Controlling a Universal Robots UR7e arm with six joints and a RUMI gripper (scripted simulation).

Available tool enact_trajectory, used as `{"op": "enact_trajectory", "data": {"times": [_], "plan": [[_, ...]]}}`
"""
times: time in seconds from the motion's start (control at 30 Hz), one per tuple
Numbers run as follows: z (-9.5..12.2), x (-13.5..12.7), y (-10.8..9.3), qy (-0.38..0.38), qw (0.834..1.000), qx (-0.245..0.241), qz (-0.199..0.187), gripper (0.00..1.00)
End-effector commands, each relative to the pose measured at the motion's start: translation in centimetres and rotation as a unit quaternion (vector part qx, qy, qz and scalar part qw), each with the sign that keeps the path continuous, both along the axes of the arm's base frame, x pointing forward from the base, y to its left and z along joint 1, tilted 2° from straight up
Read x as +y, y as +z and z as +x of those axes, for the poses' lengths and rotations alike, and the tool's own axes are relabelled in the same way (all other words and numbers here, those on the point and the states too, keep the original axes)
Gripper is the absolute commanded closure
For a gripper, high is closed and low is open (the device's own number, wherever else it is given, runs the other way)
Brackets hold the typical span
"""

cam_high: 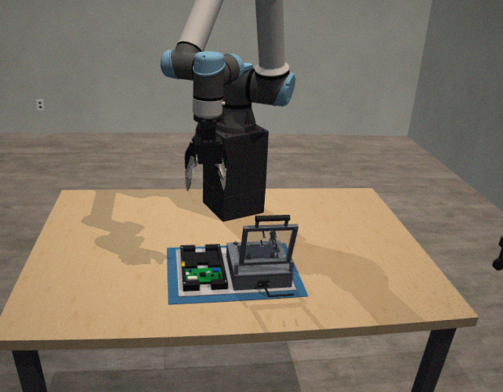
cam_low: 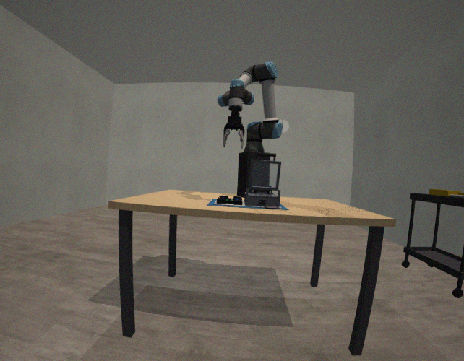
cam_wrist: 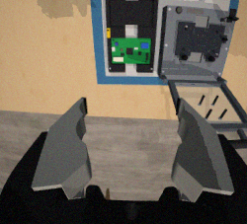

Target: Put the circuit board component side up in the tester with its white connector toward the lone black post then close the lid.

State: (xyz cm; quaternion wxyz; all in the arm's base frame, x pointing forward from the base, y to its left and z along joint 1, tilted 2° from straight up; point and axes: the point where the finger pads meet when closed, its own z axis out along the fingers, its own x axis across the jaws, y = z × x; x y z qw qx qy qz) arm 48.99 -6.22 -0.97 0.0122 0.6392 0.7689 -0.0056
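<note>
The green circuit board lies in the black tray on the blue mat; it also shows in the wrist view. The grey tester stands to the tray's right with its framed lid raised upright. In the wrist view the tester's bed is bare and the lid frame hangs toward me. My gripper is open and empty, high above the table behind the tray; it also shows in the exterior view and the wrist view.
The arm's black pedestal stands at the table's back, just behind the tester. A black cart with a yellow item stands off to the right of the table. The blue mat lies near the table's middle front.
</note>
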Motion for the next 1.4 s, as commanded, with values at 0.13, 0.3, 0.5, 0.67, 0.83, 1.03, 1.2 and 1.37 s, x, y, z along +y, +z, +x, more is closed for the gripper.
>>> {"op": "enact_trajectory", "data": {"times": [0.13, 0.3, 0.5, 0.67, 0.83, 1.03, 1.2, 1.37], "plan": [[0.0, 0.0, 0.0, 0.038, 0.999, 0.0, 0.0, 0.41], [0.0, 0.0, 0.0, 0.04, 0.999, 0.0, 0.0, 0.41], [0.0, 0.0, 0.0, 0.04, 0.999, 0.0, 0.0, 0.41], [0.0, 0.0, -0.4, 0.04, 0.999, 0.0, 0.0, 0.41], [-0.1, 0.0, -1.4, 0.04, 0.999, 0.0, 0.0, 0.41], [-0.3, -0.1, -2.8, 0.04, 0.999, 0.0, 0.0, 0.41], [-0.6, -0.1, -5.2, 0.04, 0.999, 0.0, 0.0, 0.41], [-1.0, -0.2, -8.0, 0.04, 0.999, 0.0, 0.0, 0.41]]}}
